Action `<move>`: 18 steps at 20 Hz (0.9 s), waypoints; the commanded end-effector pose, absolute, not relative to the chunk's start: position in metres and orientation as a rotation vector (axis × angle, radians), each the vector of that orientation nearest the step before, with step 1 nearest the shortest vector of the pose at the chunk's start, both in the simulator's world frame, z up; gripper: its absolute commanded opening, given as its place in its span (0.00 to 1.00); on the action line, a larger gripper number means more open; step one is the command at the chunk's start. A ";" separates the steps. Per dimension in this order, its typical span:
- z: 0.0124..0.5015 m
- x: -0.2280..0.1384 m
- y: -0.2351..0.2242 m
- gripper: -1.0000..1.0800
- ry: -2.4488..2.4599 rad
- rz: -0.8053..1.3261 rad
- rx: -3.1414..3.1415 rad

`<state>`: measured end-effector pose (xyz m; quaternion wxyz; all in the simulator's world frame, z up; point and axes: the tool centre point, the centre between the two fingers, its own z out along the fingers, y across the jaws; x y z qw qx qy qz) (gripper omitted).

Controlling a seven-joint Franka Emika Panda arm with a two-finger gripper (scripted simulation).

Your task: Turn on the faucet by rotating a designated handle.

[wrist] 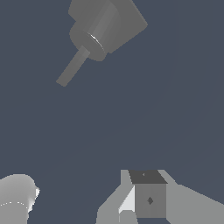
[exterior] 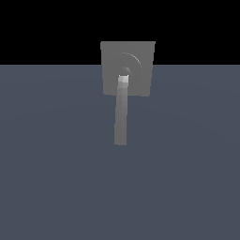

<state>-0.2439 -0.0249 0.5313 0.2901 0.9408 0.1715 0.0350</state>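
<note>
Gripper (wrist: 83, 205) shows only partly in wrist view w/ nothing betw. its fingers (wrist: 148, 199), open/shut state unclear, well apart from handle (exterior: 121, 112), which runs toward 6 o'clock from faucet (exterior: 140, 58) hub in exterior view.

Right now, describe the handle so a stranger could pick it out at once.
Find the grey faucet, an upright square plate above the blue-grey floor. From its ringed hub one long bar runs out: the handle. It is slim, straight, and longer than the plate's side.
</note>
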 end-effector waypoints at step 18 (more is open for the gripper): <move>0.623 -0.221 0.061 0.00 0.829 -0.255 1.382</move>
